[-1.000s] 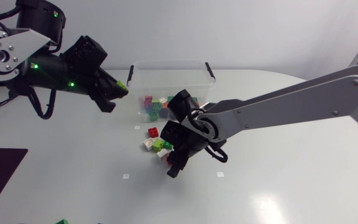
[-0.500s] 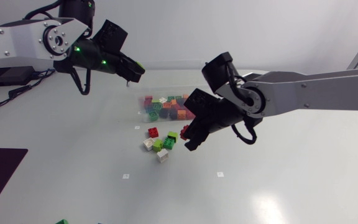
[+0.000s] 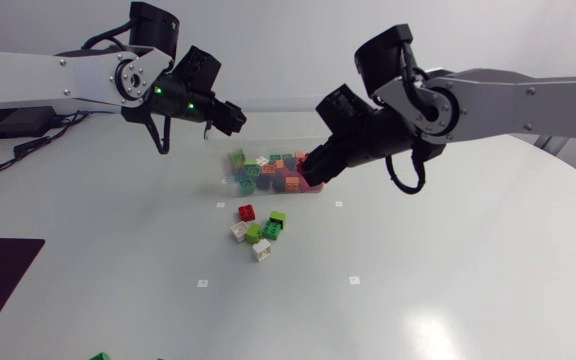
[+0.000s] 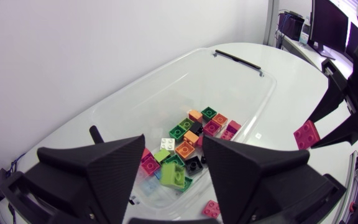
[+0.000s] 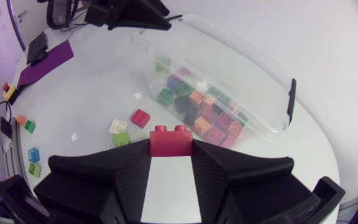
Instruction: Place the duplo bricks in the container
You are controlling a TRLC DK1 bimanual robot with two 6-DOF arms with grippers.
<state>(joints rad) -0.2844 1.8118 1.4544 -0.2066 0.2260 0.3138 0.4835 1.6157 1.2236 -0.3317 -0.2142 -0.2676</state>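
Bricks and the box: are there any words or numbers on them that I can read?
None can be read.
The bricks on the table show only plain studs.
The container is clear, with no label in sight.
The red brick in the right gripper is plain too.
The white squares on the table are too small to tell.
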